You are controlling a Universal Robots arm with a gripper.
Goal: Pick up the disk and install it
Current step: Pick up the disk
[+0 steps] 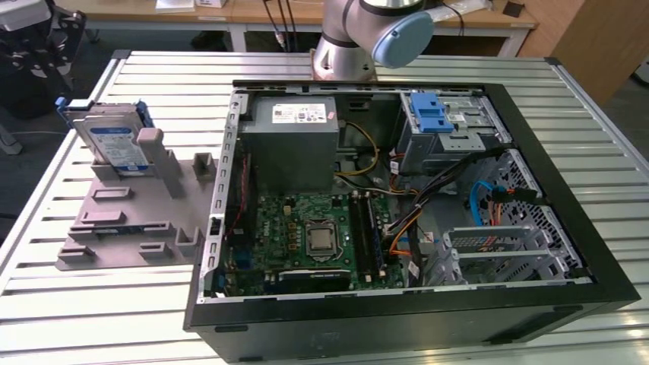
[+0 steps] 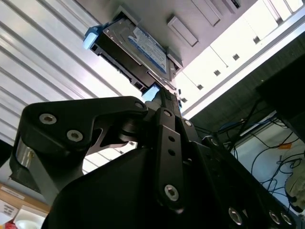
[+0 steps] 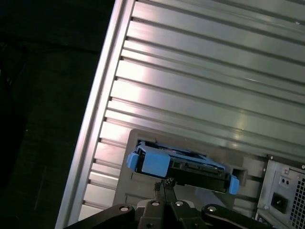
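The disk [image 1: 112, 141] stands on edge in a slot of the grey holder [image 1: 132, 220], at the exterior view's left, beside the open computer case. It is a silver drive with a white-and-blue label in a blue carrier. In the second wrist view the disk [image 2: 138, 47] lies beyond my gripper [image 2: 164, 95], whose two thin fingers are pressed together. In the first wrist view the gripper [image 3: 164, 182] points at the upper edge of the disk [image 3: 190, 167], close to it but apart. The gripper is shut and holds nothing.
The open computer case [image 1: 548, 251] takes up the middle of the slatted metal table [image 1: 102, 319]. Inside it are a grey power supply [image 1: 294, 133], a motherboard [image 1: 315, 236] and a blue latch on a metal cage [image 1: 436, 122]. The arm's base [image 1: 350, 46] stands behind it.
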